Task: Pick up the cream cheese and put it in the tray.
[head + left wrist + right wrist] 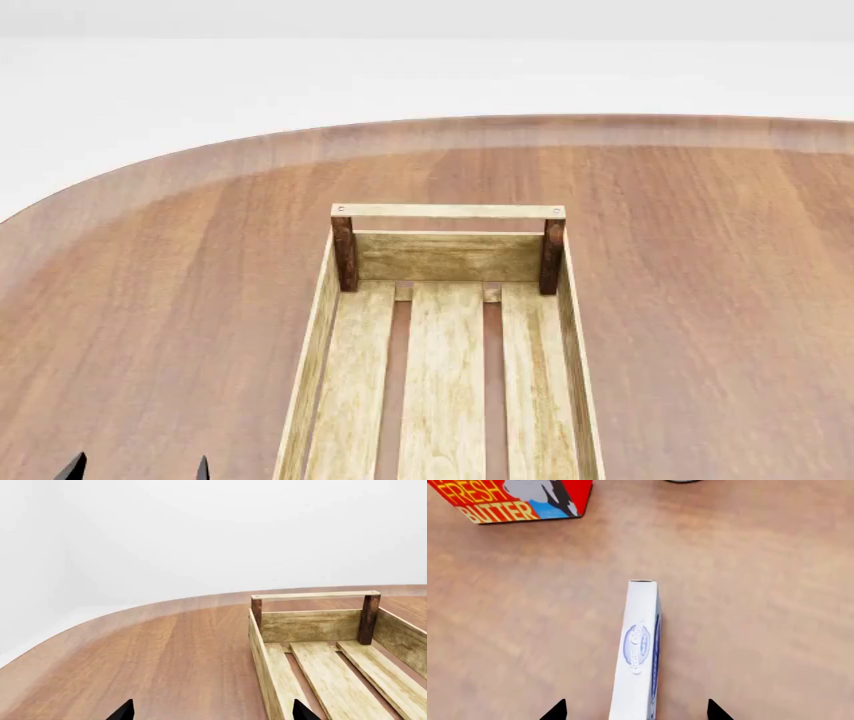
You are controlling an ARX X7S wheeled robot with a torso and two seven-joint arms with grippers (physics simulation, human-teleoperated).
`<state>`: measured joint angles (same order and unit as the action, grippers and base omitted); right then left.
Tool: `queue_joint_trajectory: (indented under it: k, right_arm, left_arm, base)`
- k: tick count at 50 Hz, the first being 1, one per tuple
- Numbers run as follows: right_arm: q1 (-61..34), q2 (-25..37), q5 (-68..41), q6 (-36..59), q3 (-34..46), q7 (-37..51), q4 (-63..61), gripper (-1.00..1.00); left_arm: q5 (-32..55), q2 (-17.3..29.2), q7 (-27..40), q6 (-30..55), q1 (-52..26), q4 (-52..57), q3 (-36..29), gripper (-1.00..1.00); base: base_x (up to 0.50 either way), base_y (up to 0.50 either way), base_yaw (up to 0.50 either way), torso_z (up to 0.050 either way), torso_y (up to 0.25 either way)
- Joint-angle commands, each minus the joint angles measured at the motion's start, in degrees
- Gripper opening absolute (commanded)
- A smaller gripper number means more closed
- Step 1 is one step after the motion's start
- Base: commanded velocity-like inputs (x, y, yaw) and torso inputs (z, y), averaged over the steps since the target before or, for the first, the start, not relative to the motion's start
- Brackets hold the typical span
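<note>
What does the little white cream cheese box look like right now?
The cream cheese shows only in the right wrist view. It is a long, thin white box with a blue oval logo on the face that shows and a bluish edge along one side. It rests on the brown wooden table, standing on a narrow side. The right gripper has one fingertip on each side of it, open and not touching. The butter box sits apart from it.

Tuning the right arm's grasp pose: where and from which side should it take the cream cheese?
Pinch the cream cheese across its two broad faces, coming straight down. It stands on a narrow edge on the table, and the right gripper is open with fingertips already straddling it.
</note>
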<state>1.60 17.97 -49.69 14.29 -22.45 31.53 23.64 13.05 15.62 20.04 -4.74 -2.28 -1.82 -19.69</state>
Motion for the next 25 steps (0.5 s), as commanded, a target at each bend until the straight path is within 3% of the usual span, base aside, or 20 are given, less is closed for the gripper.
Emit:
queue_joint_trajectory:
  k: [1,25]
  right_arm:
    - [-1.0,-0.3,0.5,-0.6,0.6,-0.5,1.8,1.0]
    - [-2.5,-0.4,1.3,-1.3,1.5,-1.5,4.6,1.0]
  left_arm:
    - [0.1,0.1,0.1,-0.1,-0.2,-0.3,-0.2,1.0]
    - [0.5,0.4,0.5,-0.1,-0.2,-0.1,-0.6,1.0]
  base:
    - [0.0,0.0,0.0,0.0,0.0]
    - [0.0,0.0,0.0,0.0,0.0]
